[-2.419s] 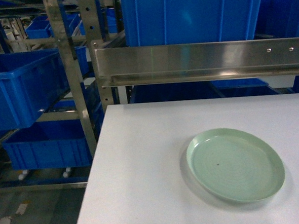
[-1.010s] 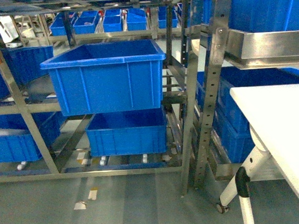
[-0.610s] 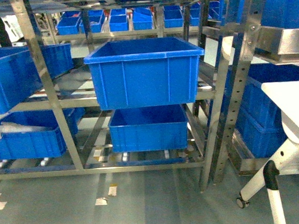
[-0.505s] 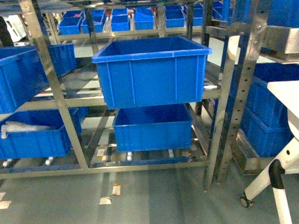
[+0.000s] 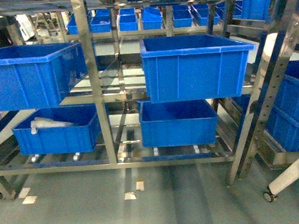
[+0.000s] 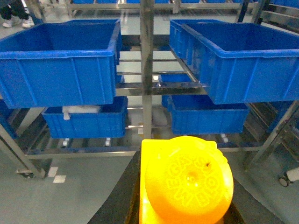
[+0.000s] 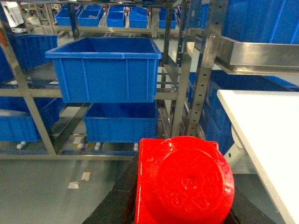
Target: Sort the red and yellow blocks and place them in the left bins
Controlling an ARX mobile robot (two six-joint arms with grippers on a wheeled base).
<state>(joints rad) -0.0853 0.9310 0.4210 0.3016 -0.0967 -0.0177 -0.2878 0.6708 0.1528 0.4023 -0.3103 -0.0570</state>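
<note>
Yellow block (image 6: 187,184) sits gripped in our left pincer, red block (image 7: 183,184) in our right. We've swung off the tabletop with the green plate; the rack now fills the head view, so dropping comes next. Upper left bins (image 5: 33,73) and (image 5: 192,66) look empty; lower-left crate (image 5: 56,129) holds something white.

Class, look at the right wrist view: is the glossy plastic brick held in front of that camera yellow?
No. The glossy plastic brick filling the bottom of the right wrist view is bright red, held before the large blue plastic crates on the metal rack.
</note>
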